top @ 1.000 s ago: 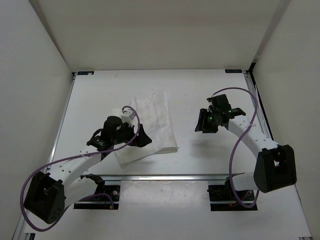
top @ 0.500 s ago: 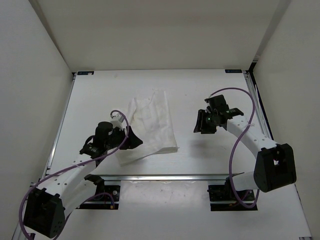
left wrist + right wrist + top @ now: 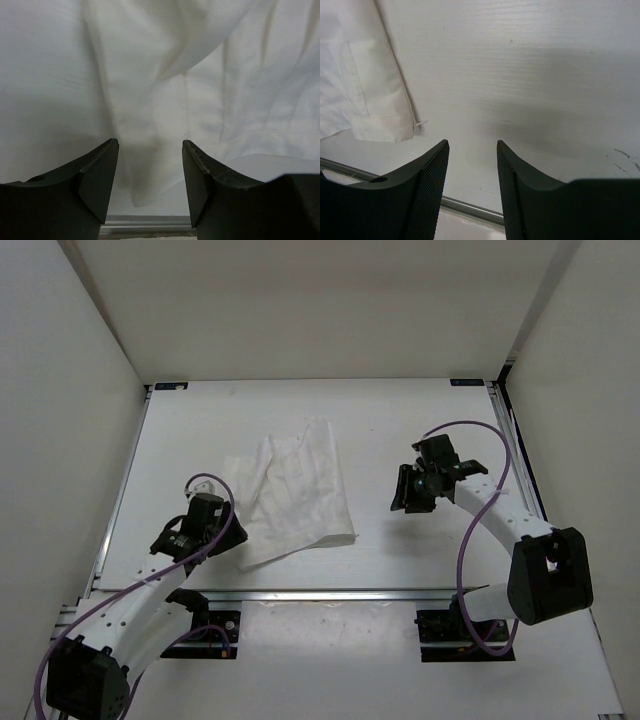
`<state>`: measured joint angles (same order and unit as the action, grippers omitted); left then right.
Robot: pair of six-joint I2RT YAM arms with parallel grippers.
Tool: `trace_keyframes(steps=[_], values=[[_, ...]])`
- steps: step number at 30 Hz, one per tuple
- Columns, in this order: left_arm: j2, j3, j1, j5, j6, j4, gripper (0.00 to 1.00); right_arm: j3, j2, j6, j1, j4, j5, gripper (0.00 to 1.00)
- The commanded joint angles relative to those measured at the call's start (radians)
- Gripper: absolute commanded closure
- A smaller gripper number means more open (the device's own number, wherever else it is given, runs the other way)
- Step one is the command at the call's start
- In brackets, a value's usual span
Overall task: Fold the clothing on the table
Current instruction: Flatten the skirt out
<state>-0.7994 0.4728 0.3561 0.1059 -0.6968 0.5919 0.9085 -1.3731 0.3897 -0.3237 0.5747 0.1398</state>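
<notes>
The clothing (image 3: 297,492) is a creased white garment lying flat on the table (image 3: 400,420), left of centre. My left gripper (image 3: 232,528) hovers at the garment's near-left edge. In the left wrist view the left gripper (image 3: 150,146) is open, and the rumpled clothing (image 3: 200,75) lies under it with nothing between the fingers. My right gripper (image 3: 402,496) hangs over bare table to the right of the garment. The right wrist view has the right gripper (image 3: 471,146) open and empty, with the clothing's hemmed corner (image 3: 365,85) at the upper left.
White side walls (image 3: 80,390) close in the table on the left, right and back. A metal rail (image 3: 330,593) runs along the near edge, and it also crosses below the right fingers as the rail (image 3: 470,206). Purple cables loop from both arms.
My left arm has drawn back towards the near left, off the clothing, uncovering its left part, and its jaws have narrowed. The right gripper has barely shifted.
</notes>
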Motion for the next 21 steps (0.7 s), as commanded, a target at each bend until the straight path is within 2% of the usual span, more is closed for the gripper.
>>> trace_keyframes(steps=[1,6,9,16,19,20,21], values=[[0.016,-0.007,0.004,0.098,-0.062,0.108,0.35,0.004,0.008,0.005,0.002,-0.013,0.001,0.51],[0.016,-0.008,0.024,0.115,-0.098,0.154,0.36,0.018,-0.007,0.0,0.008,-0.013,-0.005,0.51],[0.012,-0.032,0.018,0.064,-0.122,0.138,0.42,0.023,-0.017,0.006,0.014,-0.012,-0.002,0.51],[0.003,-0.126,0.012,-0.05,-0.168,0.017,0.52,0.047,-0.078,-0.014,0.028,-0.021,0.049,0.51],[-0.007,-0.138,0.012,-0.069,-0.171,-0.029,0.68,0.041,-0.093,-0.026,0.018,-0.056,0.089,0.51],[-0.012,-0.148,0.012,-0.068,-0.173,-0.033,0.86,0.032,-0.092,-0.029,0.005,-0.09,0.121,0.51],[-0.014,-0.157,0.011,-0.057,-0.165,-0.041,1.0,0.027,-0.102,-0.025,-0.009,-0.104,0.136,0.51]])
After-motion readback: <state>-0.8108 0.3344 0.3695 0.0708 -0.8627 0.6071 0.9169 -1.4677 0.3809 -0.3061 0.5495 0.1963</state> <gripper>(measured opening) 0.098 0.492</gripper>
